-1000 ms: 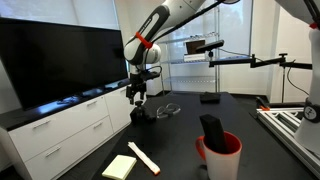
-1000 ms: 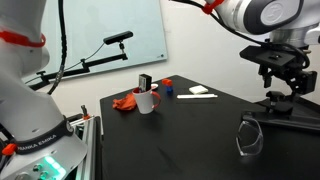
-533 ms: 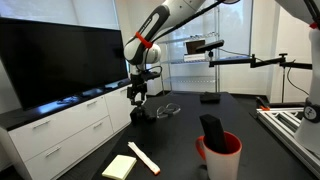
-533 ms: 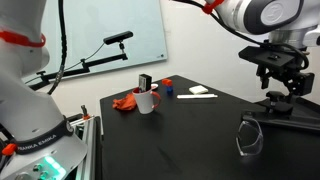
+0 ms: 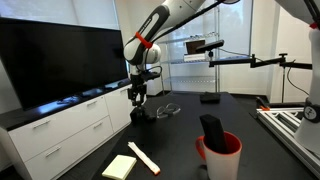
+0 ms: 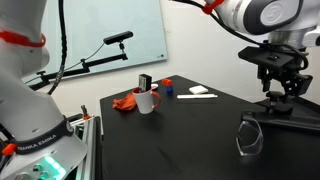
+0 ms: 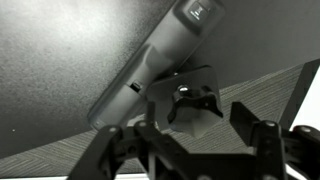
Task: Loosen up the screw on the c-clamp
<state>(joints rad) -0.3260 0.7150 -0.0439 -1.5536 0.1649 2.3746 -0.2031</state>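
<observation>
The c-clamp (image 5: 140,114) is a small dark metal lump at the table's edge, seen in both exterior views (image 6: 278,105). In the wrist view it (image 7: 190,100) shows as a dark bracket with a shiny screw head at the edge of the tabletop. My gripper (image 5: 135,97) hangs pointing down just above it, as an exterior view also shows (image 6: 283,92). In the wrist view the jaws (image 7: 197,122) are open, one finger on each side of the clamp. I cannot tell whether they touch it.
A white mug (image 5: 220,155) with a black object sticking out stands near the front; it also shows in an exterior view (image 6: 146,100). Clear safety glasses (image 5: 168,109) lie beside the clamp. A yellow pad (image 5: 119,166) and a white stick (image 5: 143,157) lie at the table's near corner.
</observation>
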